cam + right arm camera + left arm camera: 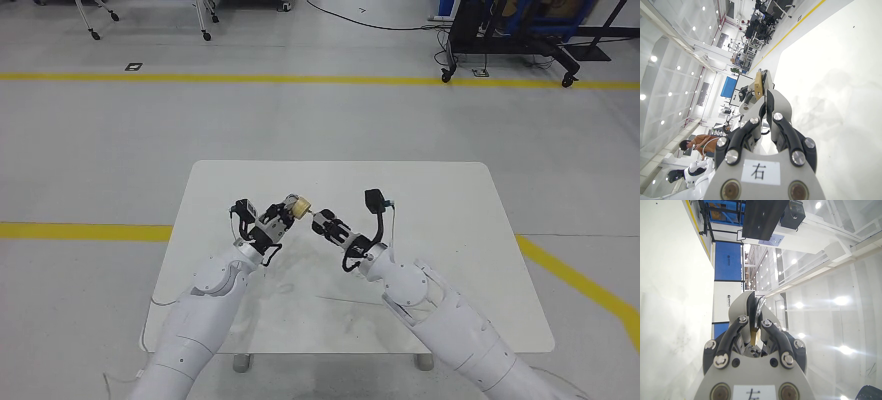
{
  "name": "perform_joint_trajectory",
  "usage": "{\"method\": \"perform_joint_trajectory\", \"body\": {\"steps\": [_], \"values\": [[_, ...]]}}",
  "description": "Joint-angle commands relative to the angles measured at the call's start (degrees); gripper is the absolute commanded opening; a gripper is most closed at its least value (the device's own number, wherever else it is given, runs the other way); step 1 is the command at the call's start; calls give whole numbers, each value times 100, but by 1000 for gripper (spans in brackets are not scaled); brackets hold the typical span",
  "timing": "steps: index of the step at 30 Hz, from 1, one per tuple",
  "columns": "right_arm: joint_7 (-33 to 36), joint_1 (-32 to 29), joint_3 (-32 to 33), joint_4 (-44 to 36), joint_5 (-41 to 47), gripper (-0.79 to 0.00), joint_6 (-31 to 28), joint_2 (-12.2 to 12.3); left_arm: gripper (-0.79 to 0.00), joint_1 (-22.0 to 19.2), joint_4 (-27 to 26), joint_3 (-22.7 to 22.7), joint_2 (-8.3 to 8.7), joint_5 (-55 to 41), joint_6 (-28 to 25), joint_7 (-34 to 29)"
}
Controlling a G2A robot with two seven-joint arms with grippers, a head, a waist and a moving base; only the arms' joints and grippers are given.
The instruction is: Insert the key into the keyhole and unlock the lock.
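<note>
Top view: left claw (288, 213) pinches the lock (298, 207), long axis and keyhole end aimed at the pressed-together right claw (321, 221).

In the right wrist view, what is pinched in the right gripper (765, 95) is covered by its pressed-together fingers (780, 106), so a key cannot be confirmed there. In the top view the gap between this gripper and the lock (297, 208) is small, but they do not touch. In the left wrist view most of the lock's body is hidden between the fingers of the left gripper (757, 307). The near edge of the table (460, 200) is partly covered by both arms. A dark object (869, 393) is cut off at the edge of the left wrist view and cannot be identified.
</note>
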Motion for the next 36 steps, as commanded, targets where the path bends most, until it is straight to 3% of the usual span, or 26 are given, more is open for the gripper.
{"method": "perform_joint_trajectory", "body": {"steps": [1, 36], "values": [[3, -7, 12, -6, -21, -785, -20, -12, -785, 4, 5, -31, 0, 31, -23, 88], [292, -133, 240, -66, -236, -785, 164, -219, -785, -9, 2, -63, -30, 338, 15, -82]]}}
